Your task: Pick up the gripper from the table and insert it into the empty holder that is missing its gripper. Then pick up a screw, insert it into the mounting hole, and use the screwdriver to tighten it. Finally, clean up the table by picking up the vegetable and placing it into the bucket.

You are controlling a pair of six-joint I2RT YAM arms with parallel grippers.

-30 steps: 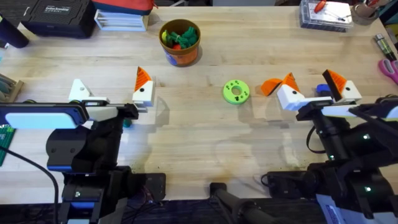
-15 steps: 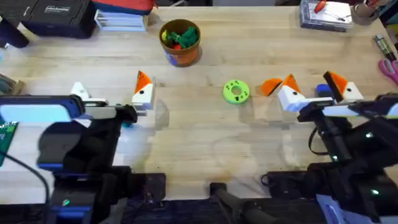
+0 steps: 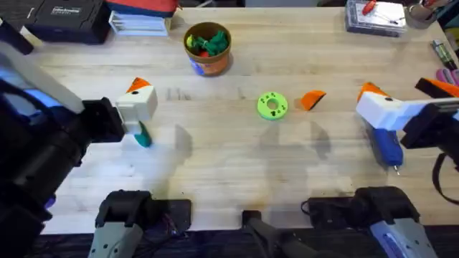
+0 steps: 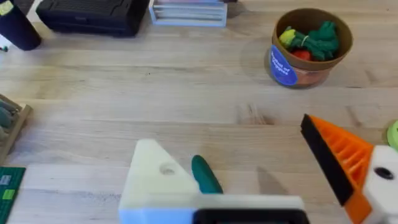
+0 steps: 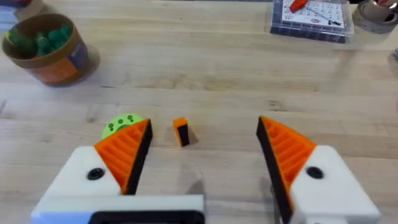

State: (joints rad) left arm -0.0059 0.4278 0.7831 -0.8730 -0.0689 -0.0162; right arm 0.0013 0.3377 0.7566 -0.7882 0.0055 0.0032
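Observation:
The loose orange gripper (image 3: 313,99) lies flat on the table right of a lime-green ring (image 3: 272,105); it shows small (image 5: 181,132) beyond my right gripper (image 5: 204,121), which is open and raised above the table. My left gripper (image 4: 227,134) is open and lifted too, one side the plain white empty holder (image 4: 155,177), the other an orange-tipped finger (image 3: 136,97). The dark teal vegetable (image 3: 143,136) lies just below it (image 4: 205,175). The blue screwdriver (image 3: 386,143) lies under the right gripper (image 3: 405,92). The orange bucket (image 3: 207,46) with toy vegetables stands at the back.
A black case (image 3: 64,18) and stacked white trays (image 3: 140,23) sit at the back left. A clear box of small parts (image 3: 374,16) is at the back right, with pink-handled scissors (image 3: 448,80) at the right edge. Bare wood spans the middle.
Both arms have risen toward the camera. The orange wedge and the blue screwdriver, already partly visible, now show more fully. Nothing on the table moved.

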